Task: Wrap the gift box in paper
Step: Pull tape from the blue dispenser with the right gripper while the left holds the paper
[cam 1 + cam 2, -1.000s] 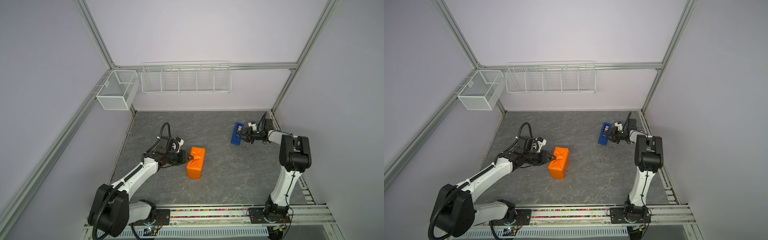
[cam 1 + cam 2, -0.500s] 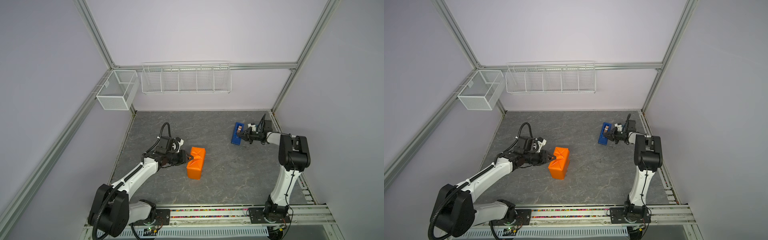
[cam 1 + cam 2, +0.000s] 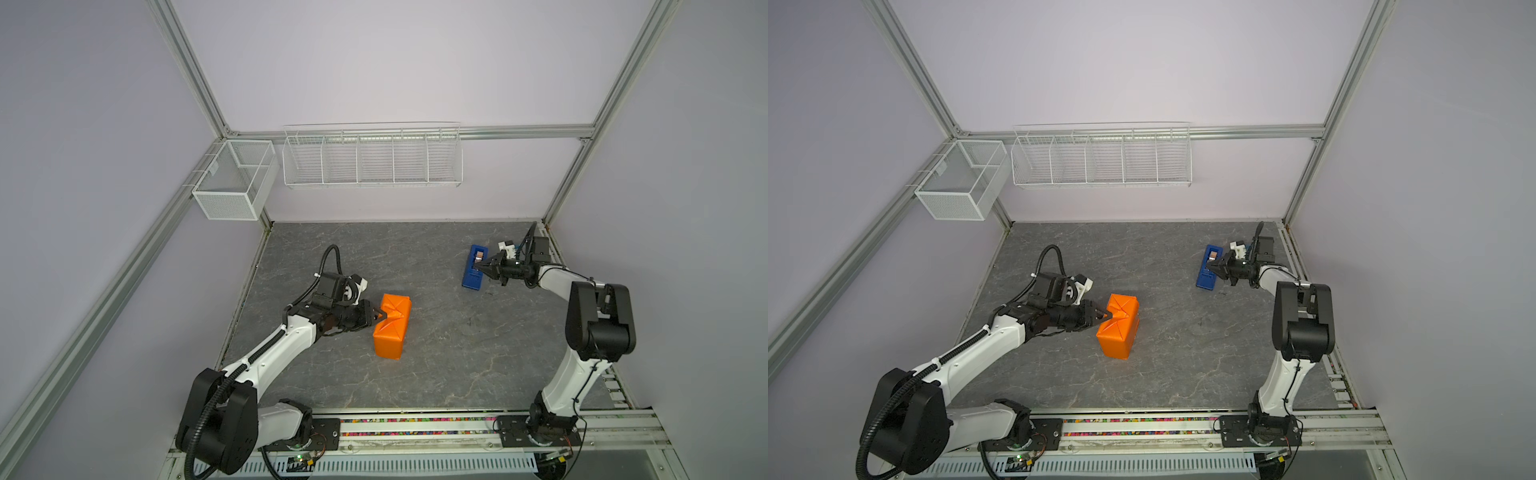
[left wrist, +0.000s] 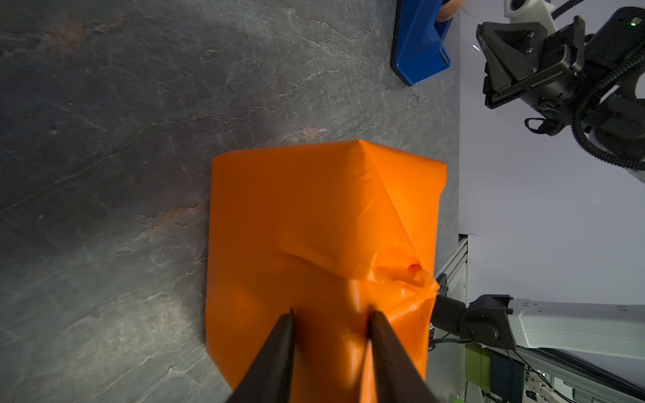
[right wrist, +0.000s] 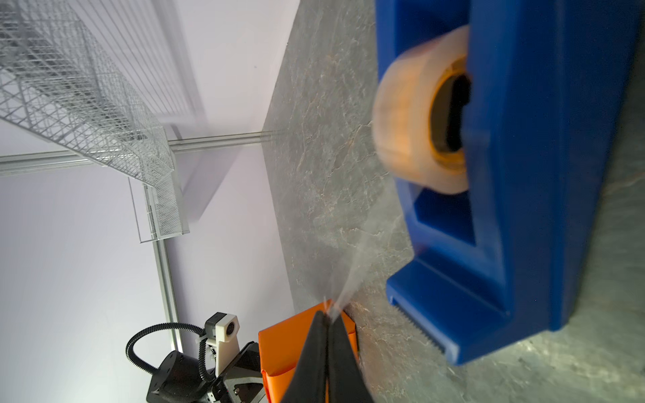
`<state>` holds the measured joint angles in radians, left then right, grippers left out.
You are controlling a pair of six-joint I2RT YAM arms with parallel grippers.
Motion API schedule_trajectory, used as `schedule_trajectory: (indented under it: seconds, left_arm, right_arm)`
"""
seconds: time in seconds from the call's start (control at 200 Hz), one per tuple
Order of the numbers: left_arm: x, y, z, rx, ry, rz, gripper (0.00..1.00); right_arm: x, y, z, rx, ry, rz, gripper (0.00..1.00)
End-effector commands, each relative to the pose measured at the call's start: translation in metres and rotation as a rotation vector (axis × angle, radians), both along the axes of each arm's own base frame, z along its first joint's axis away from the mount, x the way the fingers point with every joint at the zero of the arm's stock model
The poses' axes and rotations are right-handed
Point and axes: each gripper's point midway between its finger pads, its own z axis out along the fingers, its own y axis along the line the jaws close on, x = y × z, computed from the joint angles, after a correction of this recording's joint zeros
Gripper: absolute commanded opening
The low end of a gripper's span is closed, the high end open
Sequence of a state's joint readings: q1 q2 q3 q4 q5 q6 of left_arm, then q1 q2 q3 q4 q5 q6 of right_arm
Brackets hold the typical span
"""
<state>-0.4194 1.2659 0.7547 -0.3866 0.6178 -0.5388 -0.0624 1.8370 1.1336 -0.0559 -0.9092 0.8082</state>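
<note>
**Item 1. Table** (image 3: 436, 365): grey, stone-patterned. It carries the parcel and the tape dispenser.

**Item 2. Paper** (image 3: 390, 328): plain orange, closed all round the gift box, which is wholly hidden inside.
- The parcel sits on the table left of centre, well apart from the tape dispenser.
- Its end flaps are folded into triangles. The left wrist view shows one corner puckered.
- Handling, as judged: thin, slick and easily torn, with creases that likely spring open unless held.
- The box beneath should be stiff and light, so the parcel may slide under a sideways push.
- Best hold: press the flaps flat against the cardboard faces rather than pinching loose paper.

**Item 3. Tape dispenser** (image 3: 472, 272): bright blue, at the far right of the table, holding a clear tape roll (image 5: 419, 111).

**Item 4. Left gripper** (image 4: 331, 312): jaws part-way apart, tips set against the parcel's folded end. It appears to pin the flap rather than pinch it.

**Item 5. Right gripper** (image 5: 326, 314): jaws together, clamped on the free end of the tape strip, just beside the dispenser.

**Item 6. Tape strip** (image 5: 359, 258): nearly invisible, stretched from the roll to the right gripper.
- Handling, as judged: limp, sticky, and prone to curl or cling.
- Best hold: by the very tip only, kept taut.
</note>
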Motion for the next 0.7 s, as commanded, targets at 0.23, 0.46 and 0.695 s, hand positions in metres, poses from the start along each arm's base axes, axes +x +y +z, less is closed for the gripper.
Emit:
schedule_trajectory:
  seconds: [0.23, 0.46, 0.695]
  left_arm:
    - [-0.034, 0.018, -0.044, 0.135, 0.156, -0.011, 0.36]
    - [-0.034, 0.018, -0.044, 0.137, 0.158, -0.014, 0.36]
    - [-0.035, 0.018, -0.043, 0.135, 0.159, -0.012, 0.36]
  right_arm:
    - [-0.064, 0.023, -0.044, -0.053, 0.151, 0.093, 0.07]
    - [-0.074, 0.003, -0.099, -0.232, 0.271, 0.102, 0.07]
    - [-0.083, -0.026, -0.123, -0.325, 0.354, 0.046, 0.07]
